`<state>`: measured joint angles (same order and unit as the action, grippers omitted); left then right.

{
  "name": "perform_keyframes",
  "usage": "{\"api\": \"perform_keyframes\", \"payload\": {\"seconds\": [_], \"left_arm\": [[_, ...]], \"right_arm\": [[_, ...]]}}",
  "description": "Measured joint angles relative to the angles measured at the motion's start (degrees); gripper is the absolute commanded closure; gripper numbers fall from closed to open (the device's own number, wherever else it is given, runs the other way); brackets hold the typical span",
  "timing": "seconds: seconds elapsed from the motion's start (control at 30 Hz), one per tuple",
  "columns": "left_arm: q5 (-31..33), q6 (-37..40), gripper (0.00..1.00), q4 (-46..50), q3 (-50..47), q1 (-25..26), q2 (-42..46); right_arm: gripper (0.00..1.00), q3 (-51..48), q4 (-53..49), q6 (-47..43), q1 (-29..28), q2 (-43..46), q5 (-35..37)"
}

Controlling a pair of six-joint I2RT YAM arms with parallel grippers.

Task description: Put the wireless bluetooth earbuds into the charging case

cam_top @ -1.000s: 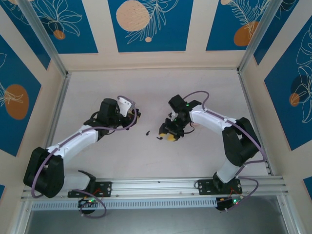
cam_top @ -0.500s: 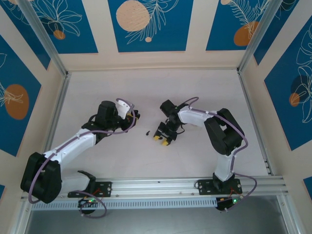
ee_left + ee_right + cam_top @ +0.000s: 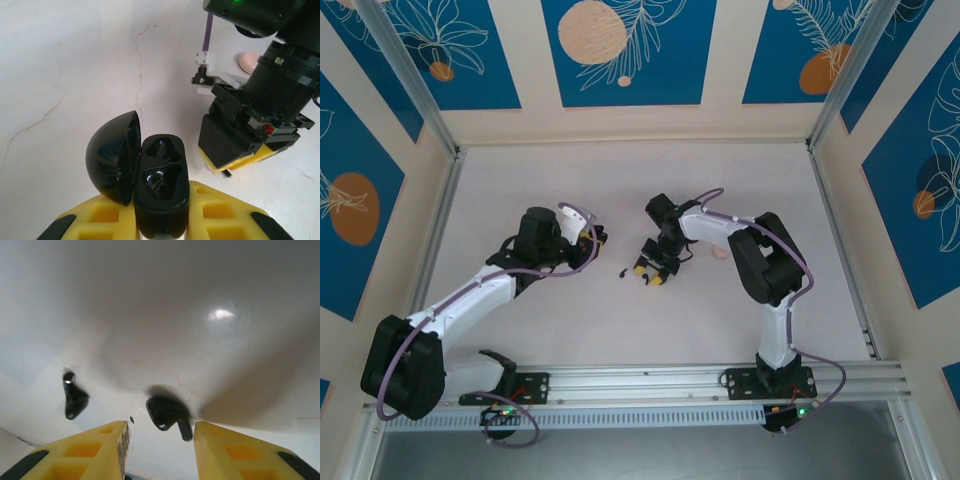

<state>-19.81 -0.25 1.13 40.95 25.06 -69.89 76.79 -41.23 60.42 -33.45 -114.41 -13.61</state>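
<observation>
My left gripper (image 3: 160, 207) is shut on the open black charging case (image 3: 161, 182), whose lid (image 3: 112, 155) hangs to the left and whose two sockets are empty. In the top view the left gripper (image 3: 596, 238) is left of centre. My right gripper (image 3: 650, 276) points down at the table just right of a black earbud (image 3: 622, 271). In the right wrist view the right gripper (image 3: 160, 440) stands open, with one black earbud (image 3: 166, 413) lying on the table between its yellow fingers (image 3: 235, 450). A second black earbud (image 3: 73, 398) lies to the left, outside them.
A pale pink rounded thing (image 3: 717, 254) lies on the table behind the right arm; it appears as the pink thing (image 3: 248, 61) in the left wrist view, and I cannot tell what it is. The right gripper (image 3: 250, 132) stands to the right of the case and lower.
The right gripper has moved left and lowered over the black earbuds, its elbow folding in. The left arm with the case has barely shifted.
</observation>
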Motion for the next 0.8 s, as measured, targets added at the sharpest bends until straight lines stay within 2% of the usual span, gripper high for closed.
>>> {"api": "perform_keyframes", "payload": {"seconds": [0.17,0.43,0.8], "left_arm": [[0.0,0.4,0.79,0.0,0.0,0.0,0.0],[0.4,0.8,0.79,0.3,0.0,0.0,0.0],[0.5,0.8,0.79,1.0,0.0,0.0,0.0]], "right_arm": [[0.59,3.6,-3.1,-2.6,0.3,-0.2,1.7],[0.64,11.6,-14.5,-11.5,-0.7,-0.8,5.2],[0.64,18.1,-22.4,-18.1,-3.5,-8.7,7.8]]}}
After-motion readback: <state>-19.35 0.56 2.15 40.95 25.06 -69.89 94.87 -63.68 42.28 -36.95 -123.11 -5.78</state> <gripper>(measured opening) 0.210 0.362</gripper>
